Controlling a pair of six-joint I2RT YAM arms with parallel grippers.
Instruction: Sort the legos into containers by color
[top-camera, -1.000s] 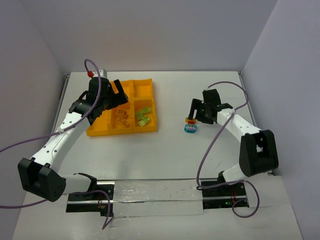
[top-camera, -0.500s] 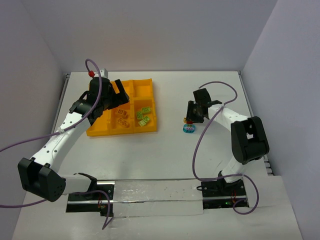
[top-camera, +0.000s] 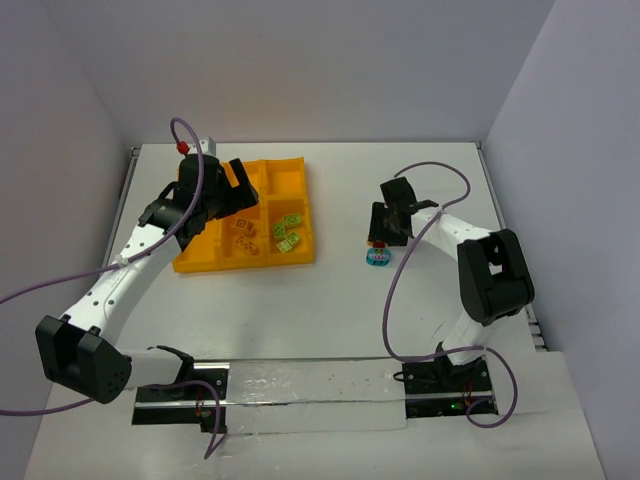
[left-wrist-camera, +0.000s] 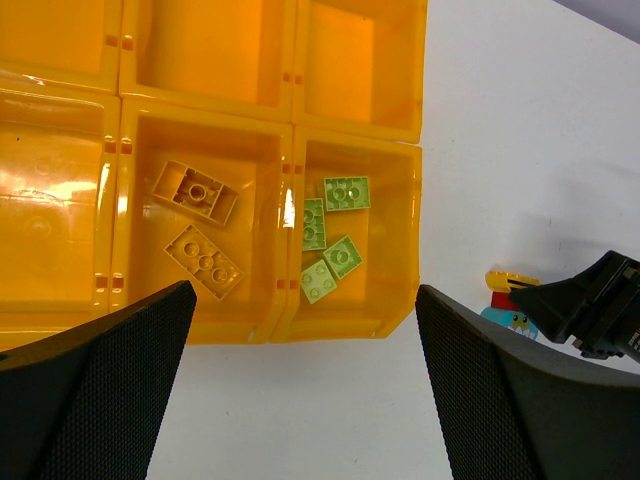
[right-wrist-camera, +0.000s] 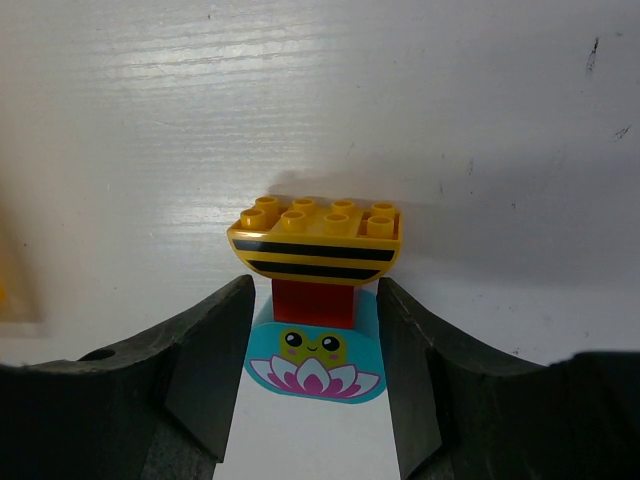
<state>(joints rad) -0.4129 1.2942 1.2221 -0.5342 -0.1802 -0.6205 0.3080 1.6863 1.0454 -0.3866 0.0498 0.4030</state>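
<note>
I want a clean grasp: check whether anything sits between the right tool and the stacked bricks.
Nothing visible does. The right tool straddles the brick stack of yellow, red and light blue, with only bare table around it.

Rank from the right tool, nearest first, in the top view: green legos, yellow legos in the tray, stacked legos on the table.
1. stacked legos: on the table, at the right tool.
2. green legos: near-right compartment of the tray.
3. yellow legos: next compartment leftward.

Bricks (left-wrist-camera: 346, 192) in tray (left-wrist-camera: 290, 150), stack (right-wrist-camera: 318, 300) to its right
</note>
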